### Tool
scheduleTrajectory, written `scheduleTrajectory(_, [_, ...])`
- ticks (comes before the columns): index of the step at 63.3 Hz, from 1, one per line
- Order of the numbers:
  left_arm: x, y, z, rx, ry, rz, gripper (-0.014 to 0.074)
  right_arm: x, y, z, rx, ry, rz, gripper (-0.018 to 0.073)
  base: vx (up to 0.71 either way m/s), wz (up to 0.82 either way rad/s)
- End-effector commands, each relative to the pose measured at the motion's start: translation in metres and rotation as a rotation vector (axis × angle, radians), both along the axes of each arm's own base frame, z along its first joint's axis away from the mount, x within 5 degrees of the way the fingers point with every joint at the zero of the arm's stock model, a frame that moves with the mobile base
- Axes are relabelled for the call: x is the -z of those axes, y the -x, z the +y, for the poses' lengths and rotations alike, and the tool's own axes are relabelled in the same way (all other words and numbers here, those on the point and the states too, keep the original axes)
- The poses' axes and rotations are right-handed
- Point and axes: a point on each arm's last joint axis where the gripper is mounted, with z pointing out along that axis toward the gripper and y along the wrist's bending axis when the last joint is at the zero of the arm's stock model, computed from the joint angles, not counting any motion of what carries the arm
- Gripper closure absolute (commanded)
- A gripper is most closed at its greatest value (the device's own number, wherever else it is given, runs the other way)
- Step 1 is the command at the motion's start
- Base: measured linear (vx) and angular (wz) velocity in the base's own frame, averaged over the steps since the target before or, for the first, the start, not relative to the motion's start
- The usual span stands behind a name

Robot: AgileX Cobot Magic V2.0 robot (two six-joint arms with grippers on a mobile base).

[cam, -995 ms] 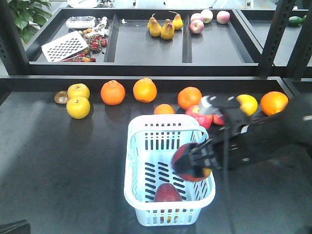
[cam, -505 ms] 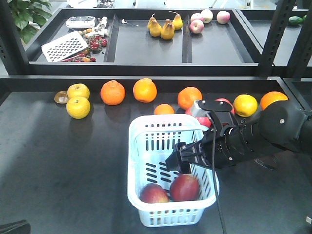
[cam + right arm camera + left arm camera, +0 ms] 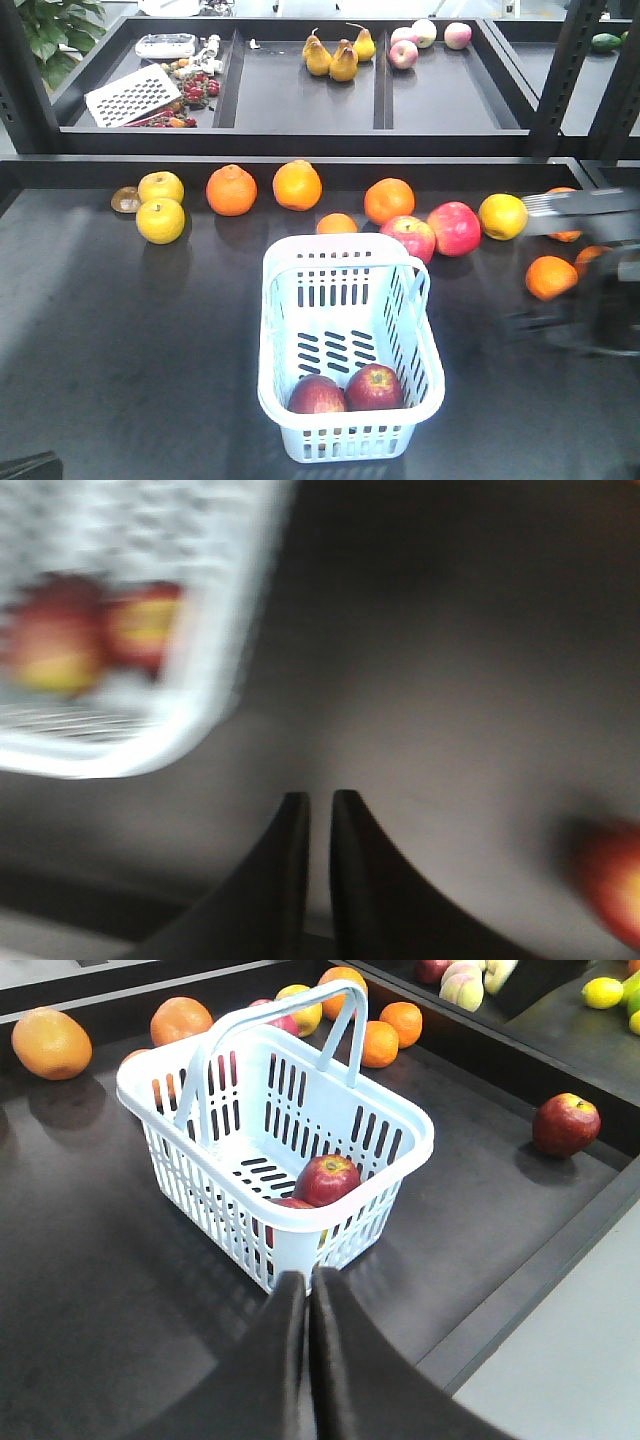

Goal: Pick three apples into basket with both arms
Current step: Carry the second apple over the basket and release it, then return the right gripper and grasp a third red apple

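The pale blue-white basket (image 3: 268,330) stands mid-table with its handle up. Two dark red apples (image 3: 318,395) (image 3: 374,386) lie side by side at its near end. The left wrist view shows the basket (image 3: 400,1110), two apples (image 3: 326,1179) inside it, and a third dark red apple (image 3: 566,1124) alone on the table to the right. My left gripper (image 3: 307,1278) is shut and empty, well away from the basket, at the near left. My right gripper (image 3: 320,798) is shut with a thin gap, empty, over bare table right of the blurred basket (image 3: 230,680). The right arm (image 3: 610,310) is a blur at the right edge.
Oranges (image 3: 232,190) (image 3: 298,185) (image 3: 389,200) (image 3: 551,277), yellow fruits (image 3: 161,220) (image 3: 503,216) and two brighter pink-red apples (image 3: 408,238) (image 3: 454,227) line the table behind the basket. A raised back shelf holds pears (image 3: 343,60) and a grater (image 3: 132,95).
My right gripper let go of the apple over the basket, and it now lies beside the first one. The right arm has swung away to the right edge, uncovering the fruit behind.
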Motion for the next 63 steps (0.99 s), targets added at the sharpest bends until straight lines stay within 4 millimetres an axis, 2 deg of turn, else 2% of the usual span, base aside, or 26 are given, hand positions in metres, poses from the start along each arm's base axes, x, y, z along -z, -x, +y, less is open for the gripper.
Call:
scheduleTrajectory(1, [-0.01,-0.003,0.0,-0.029,0.057,-0.034,0.0603,-0.017,0.006,-0.035,0.146,0.109,-0.055,0.0569,0.0,0.0])
scheduleTrajectory(10, [-0.01,-0.003,0.0,-0.029,0.057,-0.034,0.0603,-0.015,0.007,-0.073,0.3,0.133,-0.028,0.0554,0.0,0.0])
scheduleTrajectory(16, [-0.01,-0.003,0.0,-0.029,0.058,-0.034,0.0603,-0.009,0.007,-0.096,0.389,0.138,0.009,0.0485,0.0,0.0])
scheduleTrajectory(24, [-0.01,-0.003,0.0,-0.029,0.058,-0.034,0.0603,0.007,0.006,-0.121,0.456,0.142,0.114,0.0267,0.0,0.0])
scheduleTrajectory(28, [-0.01,-0.003,0.0,-0.029,0.058,-0.034,0.0603,0.018,0.005,-0.133,0.502,0.134,0.181,0.0101,0.0,0.0])
scheduleTrajectory(37, [-0.01,-0.003,0.0,-0.029,0.058,-0.034,0.0603,0.039,0.002,-0.152,0.567,0.111,0.292,-0.0163,0.0,0.0])
scheduleTrajectory(63, [-0.01,-0.003,0.0,-0.029,0.057,-0.034,0.0603,0.092,-0.019,-0.166,0.541,0.116,0.448,-0.012,0.0,0.0])
